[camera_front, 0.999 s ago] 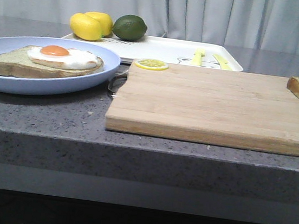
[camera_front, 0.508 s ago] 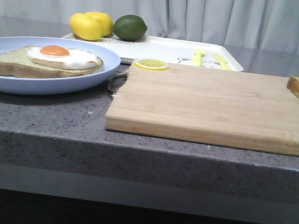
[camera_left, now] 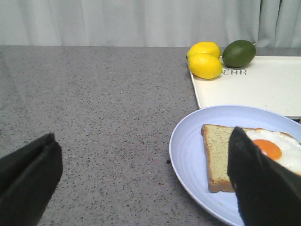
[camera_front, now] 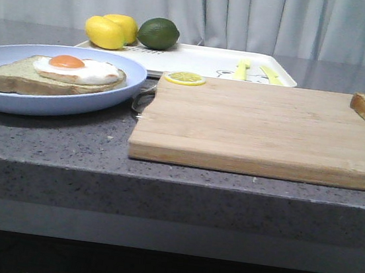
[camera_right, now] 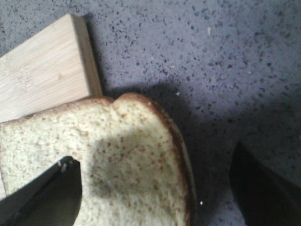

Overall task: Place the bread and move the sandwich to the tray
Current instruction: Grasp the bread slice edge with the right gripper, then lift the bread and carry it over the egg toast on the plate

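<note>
Bread (camera_right: 127,165) lies on the right end of the wooden cutting board (camera_front: 263,130), its crust overhanging the board's corner above the grey tabletop (camera_right: 225,56), with the right hand (camera_right: 155,188) spread wide around it, touching nothing. Sandwich (camera_front: 53,74) sits on the blue plate (camera_front: 118,92) at the left, near the white tray (camera_front: 205,61), with the left hand (camera_left: 146,183) also wide open, empty.
</note>
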{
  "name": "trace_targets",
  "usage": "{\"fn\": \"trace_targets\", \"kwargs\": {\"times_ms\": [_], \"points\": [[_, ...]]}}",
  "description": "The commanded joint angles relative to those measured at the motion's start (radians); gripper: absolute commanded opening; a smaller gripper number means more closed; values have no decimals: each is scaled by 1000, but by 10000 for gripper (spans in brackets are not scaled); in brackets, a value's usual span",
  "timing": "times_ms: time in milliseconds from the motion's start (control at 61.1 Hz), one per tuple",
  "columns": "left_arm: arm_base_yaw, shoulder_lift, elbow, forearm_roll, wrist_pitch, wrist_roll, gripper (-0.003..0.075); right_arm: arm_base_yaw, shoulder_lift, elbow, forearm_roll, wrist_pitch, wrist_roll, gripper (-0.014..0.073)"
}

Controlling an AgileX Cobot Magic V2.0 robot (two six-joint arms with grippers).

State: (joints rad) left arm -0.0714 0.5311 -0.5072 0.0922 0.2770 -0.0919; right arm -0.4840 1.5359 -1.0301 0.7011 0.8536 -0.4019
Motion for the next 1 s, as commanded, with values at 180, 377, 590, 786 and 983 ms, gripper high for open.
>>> {"fn": "trace_targets", "kwargs": {"times_ms": [180, 377, 590, 786, 983], "points": [[-8, 9, -36, 2, -82, -9, 692, -22, 15, -33, 202, 96, -119, 575], [-8, 9, -36, 2, -82, -9, 692, -22, 11, -33, 226, 140, -119, 41], [-8, 9, -36, 2, -82, -9, 692, -22, -68, -33, 355, 181, -118, -59], [-8, 9, -36, 2, -82, -9, 692, 46, -143, -33, 576, 213, -124, -59], [-8, 9, -36, 2, -82, -9, 692, 297, -145, -33, 780, 141, -160, -59]]}}
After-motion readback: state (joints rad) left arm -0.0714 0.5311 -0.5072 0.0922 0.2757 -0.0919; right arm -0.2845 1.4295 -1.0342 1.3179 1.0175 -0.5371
